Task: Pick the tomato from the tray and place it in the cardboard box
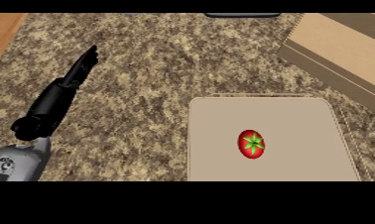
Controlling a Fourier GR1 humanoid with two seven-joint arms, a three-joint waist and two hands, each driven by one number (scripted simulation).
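one tomato [251, 144] (right of robot hand [62, 91])

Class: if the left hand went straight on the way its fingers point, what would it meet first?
Probably nothing in view: the black left hand points up-right over speckled brown stone counter to the top edge, though its height is unclear.

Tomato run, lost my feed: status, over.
Left hand open, left of tray. Right hand not in view. Tomato on tray, untouched. Nothing blocks cardboard box.
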